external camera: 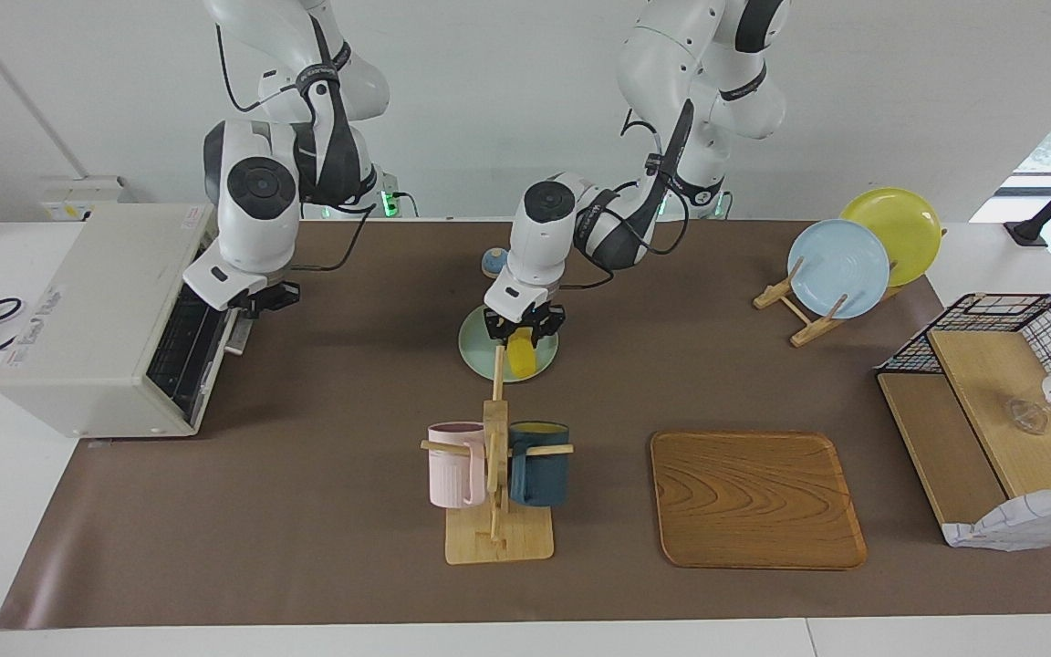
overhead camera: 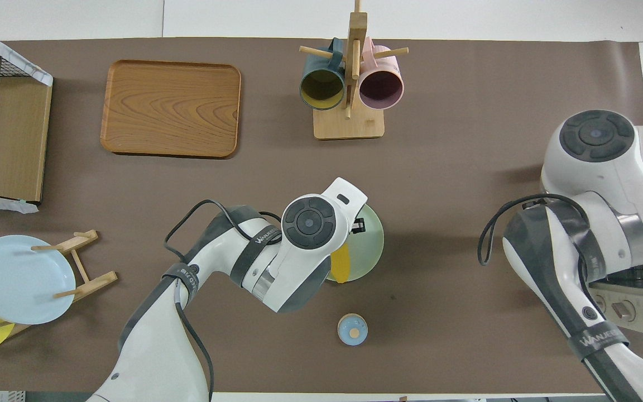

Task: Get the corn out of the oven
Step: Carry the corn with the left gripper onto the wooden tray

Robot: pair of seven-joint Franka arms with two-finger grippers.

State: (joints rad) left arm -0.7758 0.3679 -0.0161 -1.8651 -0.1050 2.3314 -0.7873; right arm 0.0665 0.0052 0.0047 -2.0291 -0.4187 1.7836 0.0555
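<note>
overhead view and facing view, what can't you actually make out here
- Corn: overhead view, the left arm covers most of it; only one end shows on the green plate.
- Left gripper: overhead view, hidden under its own wrist.
- Oven door: overhead view, the right arm covers it; facing view, the right gripper blocks its top edge.
- Oven inside: only partly visible in either view.
</note>
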